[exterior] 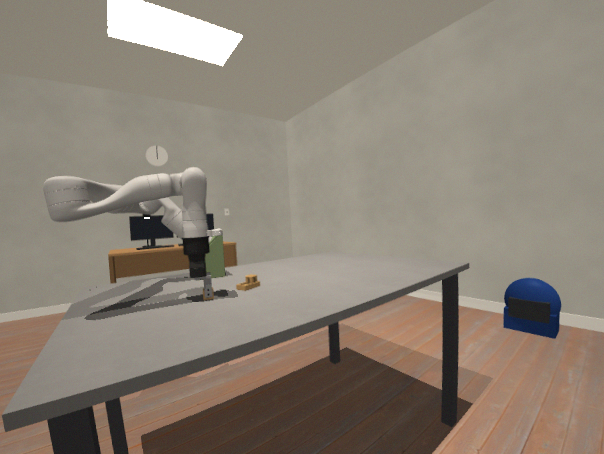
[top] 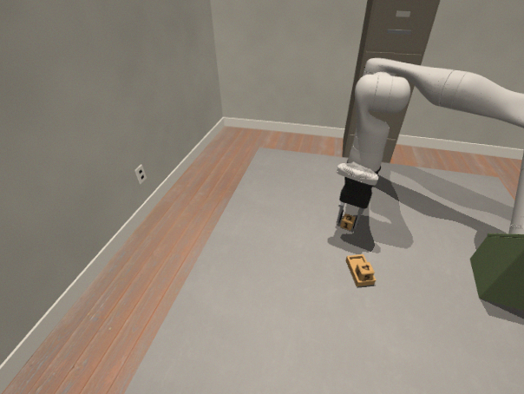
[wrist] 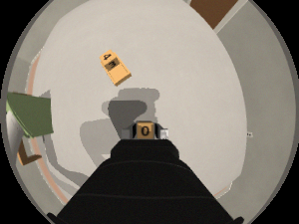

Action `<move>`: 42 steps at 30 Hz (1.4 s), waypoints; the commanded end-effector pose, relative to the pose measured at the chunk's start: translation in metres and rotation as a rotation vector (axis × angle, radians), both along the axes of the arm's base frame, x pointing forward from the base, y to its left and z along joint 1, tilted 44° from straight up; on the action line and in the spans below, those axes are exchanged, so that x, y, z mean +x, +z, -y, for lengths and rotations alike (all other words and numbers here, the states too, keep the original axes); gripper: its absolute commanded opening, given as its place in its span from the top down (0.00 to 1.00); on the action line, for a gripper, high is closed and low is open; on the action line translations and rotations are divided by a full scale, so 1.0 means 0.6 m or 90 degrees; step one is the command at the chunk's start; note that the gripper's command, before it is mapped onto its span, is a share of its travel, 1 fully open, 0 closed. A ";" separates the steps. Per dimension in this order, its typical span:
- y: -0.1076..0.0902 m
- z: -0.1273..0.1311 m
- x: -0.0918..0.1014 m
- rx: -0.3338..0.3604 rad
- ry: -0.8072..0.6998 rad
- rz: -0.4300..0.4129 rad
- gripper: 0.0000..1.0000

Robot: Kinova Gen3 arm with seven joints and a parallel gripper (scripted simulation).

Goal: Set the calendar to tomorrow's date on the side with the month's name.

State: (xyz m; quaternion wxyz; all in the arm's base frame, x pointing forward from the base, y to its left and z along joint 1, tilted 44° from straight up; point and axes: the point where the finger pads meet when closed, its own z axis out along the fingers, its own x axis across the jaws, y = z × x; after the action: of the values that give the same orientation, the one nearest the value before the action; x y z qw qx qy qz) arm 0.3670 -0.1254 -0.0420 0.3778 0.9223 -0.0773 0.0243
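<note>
The orange tray (top: 356, 260) (exterior: 243, 287) (wrist: 120, 78) lies flat on the table. One orange cube (top: 365, 271) (exterior: 251, 278) (wrist: 107, 56) stands at one end of it, with a 4 on top; a 3 shows on a side in the wrist view. The tray's other end holds no cube. The second orange cube (top: 347, 222) (wrist: 145, 130) is outside the tray, at or close to the table top, with a 0 on top and a 1 on a side. My gripper (top: 347, 226) (exterior: 208, 296) (wrist: 146, 128) is open, its fingers on either side of this cube. The month side cannot be read.
A green block (top: 503, 271) (exterior: 216, 257) (wrist: 31, 114) stands on the table near the arm's base, well to the side of the tray. The grey table (top: 278, 312) (exterior: 320, 295) extends around the tray and the loose cube. The arm's shadow falls beside the cube.
</note>
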 end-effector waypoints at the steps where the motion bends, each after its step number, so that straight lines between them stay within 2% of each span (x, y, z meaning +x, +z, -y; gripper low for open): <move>1: 0.001 -0.001 0.001 0.000 0.001 0.001 0.13; 17: 0.007 -0.007 0.001 0.000 0.001 0.001 0.13; 23: 0.022 -0.022 0.001 0.000 0.001 0.001 0.13; 35: 0.094 -0.092 0.002 0.000 0.001 0.001 0.13; 42: 0.107 -0.105 0.003 0.000 0.001 0.001 0.13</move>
State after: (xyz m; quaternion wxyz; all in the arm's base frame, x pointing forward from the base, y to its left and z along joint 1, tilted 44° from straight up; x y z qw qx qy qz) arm 0.3667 -0.0654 0.0196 0.3779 0.9223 -0.0785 0.0218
